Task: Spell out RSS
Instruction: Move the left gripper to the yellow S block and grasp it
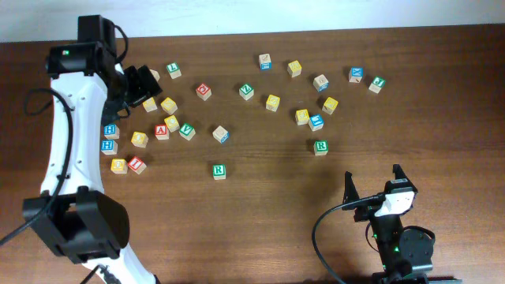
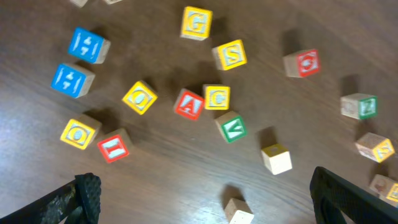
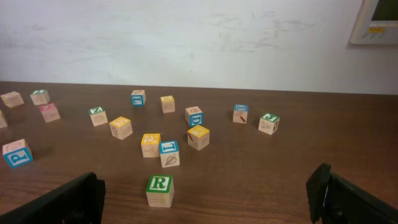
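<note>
Jaws spread wide, the left arm (image 1: pixel 67 134) hangs over the worktop (image 1: pixel 276 205) with a yellow S cube (image 2: pixel 230 54) just ahead, while the right arm (image 1: pixel 394 237), jaws equally wide, has a green R cube (image 3: pixel 160 186) ahead and to its left

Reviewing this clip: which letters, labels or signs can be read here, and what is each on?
"R" on the green R cube further right
"R" on the green R cube at mid-table
"S" on the yellow S cube
"G" on the yellow G cube
"A" on the red A cube
"V" on the green V cube
Other cubes and the wall panel: too small or blurred.
</note>
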Robot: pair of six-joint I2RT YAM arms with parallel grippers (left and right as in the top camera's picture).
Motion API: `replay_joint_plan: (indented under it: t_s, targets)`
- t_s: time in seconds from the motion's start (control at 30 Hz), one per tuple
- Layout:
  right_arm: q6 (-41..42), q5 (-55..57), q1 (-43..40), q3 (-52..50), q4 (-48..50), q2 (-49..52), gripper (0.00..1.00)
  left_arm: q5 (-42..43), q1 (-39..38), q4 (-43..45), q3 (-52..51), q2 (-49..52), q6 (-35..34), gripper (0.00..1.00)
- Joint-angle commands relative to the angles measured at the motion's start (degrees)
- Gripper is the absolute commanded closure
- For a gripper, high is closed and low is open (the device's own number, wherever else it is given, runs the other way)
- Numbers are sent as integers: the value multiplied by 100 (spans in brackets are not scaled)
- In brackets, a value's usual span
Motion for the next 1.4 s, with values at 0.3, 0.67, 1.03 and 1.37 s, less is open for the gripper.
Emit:
replay_joint_plan:
  t_s: [0.3, 0.67, 1.03, 1.37]
  targets:
    - [-17, 48, -37, -31, -37, -37, 2, 223, -168, -111, 68, 1244, 1078, 11]
    - [-20, 48, -37, -31, -37, -37, 2, -358, -533, 1834, 68, 1589, 1021, 10]
    - [-17, 48, -37, -31, -37, -37, 2, -334, -601, 2253, 68, 1998, -798, 16]
    - [-20, 48, -37, -31, -37, -37, 2, -782, -699, 2319, 68, 2354, -1200, 29]
